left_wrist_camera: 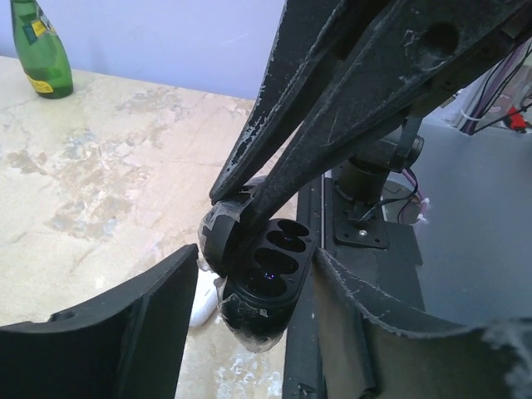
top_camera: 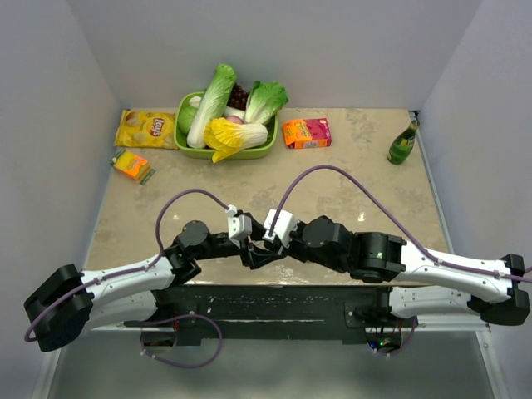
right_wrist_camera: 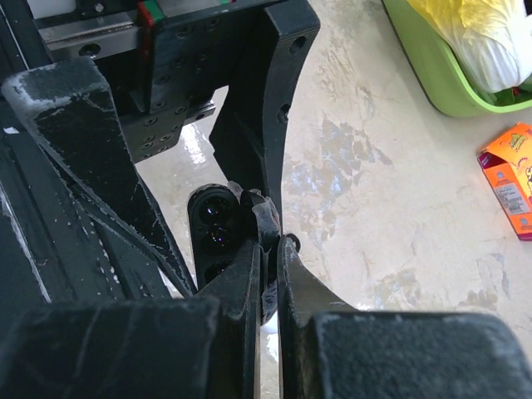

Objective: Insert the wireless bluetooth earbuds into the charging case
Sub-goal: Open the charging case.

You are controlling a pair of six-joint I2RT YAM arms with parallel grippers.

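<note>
A small black oval hinged object (left_wrist_camera: pixel 270 266) stands open between my grippers; several dark empty recesses show in it, also in the right wrist view (right_wrist_camera: pixel 214 229). My right gripper (right_wrist_camera: pixel 270 241) is shut on its raised lid, and its fingers (left_wrist_camera: pixel 332 108) reach down from above. My left gripper (left_wrist_camera: pixel 256 253) is open, with one jaw on each side of the black base. A glossy white rounded body (left_wrist_camera: pixel 204 303) lies on the table just left of it, mostly hidden. No earbuds show. From above, both grippers (top_camera: pixel 249 253) (top_camera: pixel 268 248) meet at the near edge.
A green basket (top_camera: pixel 184 145) of vegetables, a yellow chips bag (top_camera: pixel 145 129), an orange box (top_camera: pixel 306 133) and a small orange pack (top_camera: pixel 133 165) sit at the back. A green bottle (top_camera: pixel 403 143) stands far right. The black mounting plate (top_camera: pixel 266 303) borders the near edge.
</note>
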